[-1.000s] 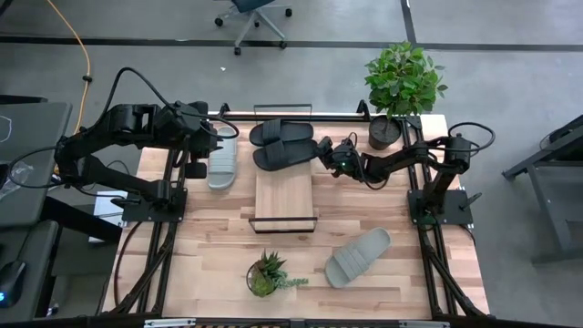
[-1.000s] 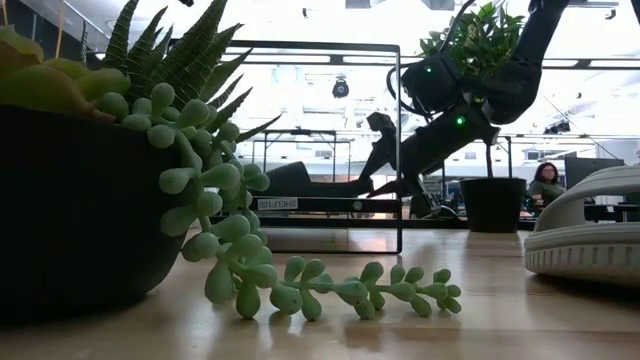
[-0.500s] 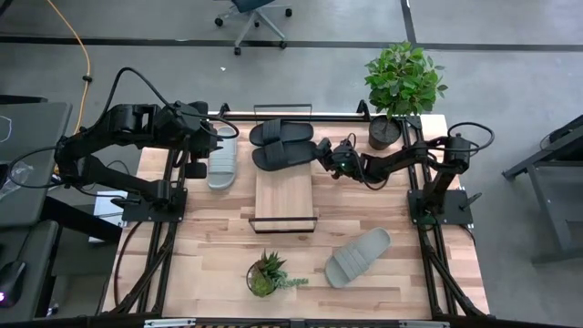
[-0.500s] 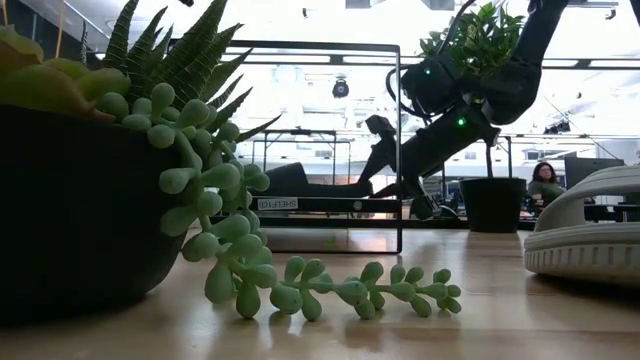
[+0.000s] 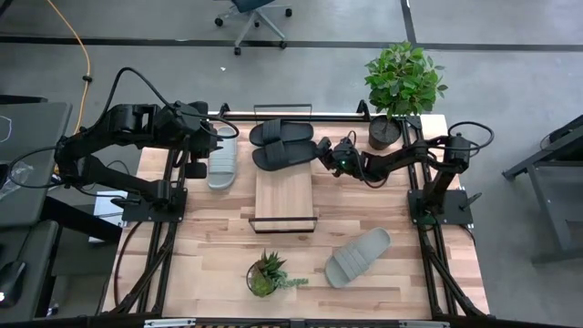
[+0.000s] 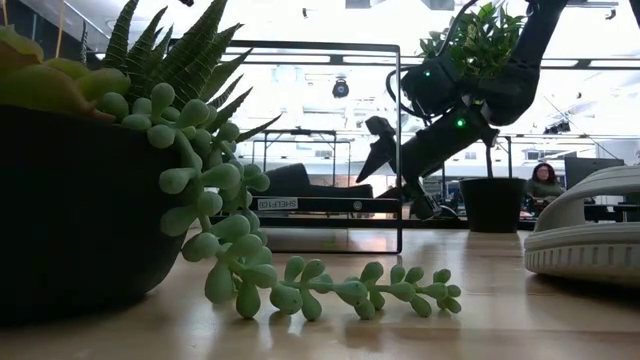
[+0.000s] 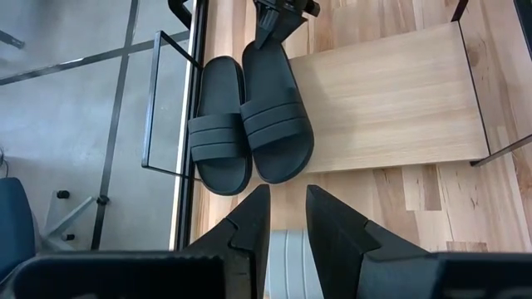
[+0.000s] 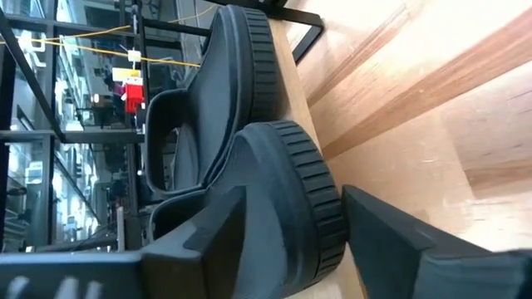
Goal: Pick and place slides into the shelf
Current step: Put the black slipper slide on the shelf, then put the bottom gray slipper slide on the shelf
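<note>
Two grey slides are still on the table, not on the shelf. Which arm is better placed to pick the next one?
Probably the left. The left gripper hangs nearly closed right over the grey slide beside the shelf. The right gripper is open at the black slides, away from the other grey slide.

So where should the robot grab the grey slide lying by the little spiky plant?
Probably by one long edge of the sole at the grey slide, coming from above. It lies flat and slanted on the table with its strap up, apart from the plant, and the thin sole should fit between open fingers.
</note>
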`<act>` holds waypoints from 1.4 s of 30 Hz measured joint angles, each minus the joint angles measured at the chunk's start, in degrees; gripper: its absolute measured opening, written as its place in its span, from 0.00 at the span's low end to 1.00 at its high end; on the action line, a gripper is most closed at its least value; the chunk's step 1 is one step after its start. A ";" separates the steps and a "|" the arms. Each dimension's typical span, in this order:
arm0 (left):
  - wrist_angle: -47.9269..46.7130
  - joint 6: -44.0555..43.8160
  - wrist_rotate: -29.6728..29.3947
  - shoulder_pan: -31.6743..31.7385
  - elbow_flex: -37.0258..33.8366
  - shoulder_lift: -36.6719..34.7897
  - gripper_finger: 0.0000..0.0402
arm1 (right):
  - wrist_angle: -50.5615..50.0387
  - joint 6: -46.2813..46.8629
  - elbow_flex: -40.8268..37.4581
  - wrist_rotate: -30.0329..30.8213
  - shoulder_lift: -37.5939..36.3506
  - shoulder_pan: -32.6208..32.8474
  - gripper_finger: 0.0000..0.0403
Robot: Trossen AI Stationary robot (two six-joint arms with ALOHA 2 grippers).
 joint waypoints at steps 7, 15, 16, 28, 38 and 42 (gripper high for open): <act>0.02 -0.04 0.02 0.00 0.00 0.00 0.17 | -1.04 0.00 0.00 0.24 0.02 0.00 0.58; 0.02 -0.22 0.92 0.00 0.00 0.00 0.17 | -1.84 0.00 0.00 1.60 -0.05 -0.22 0.58; 0.02 -0.22 0.92 0.00 0.00 0.00 0.17 | -1.84 -0.04 0.00 1.67 -0.17 -0.34 0.58; -0.02 -0.22 0.94 0.02 0.00 0.00 0.17 | -12.05 -7.37 0.00 2.20 -7.65 -2.93 0.58; -0.04 -0.22 0.92 0.02 0.00 0.00 0.17 | -23.81 -17.99 0.00 -1.90 -19.12 -0.15 0.58; -0.04 -0.22 0.92 0.01 0.00 0.00 0.17 | -32.34 -22.20 0.00 -2.31 -26.28 1.39 0.58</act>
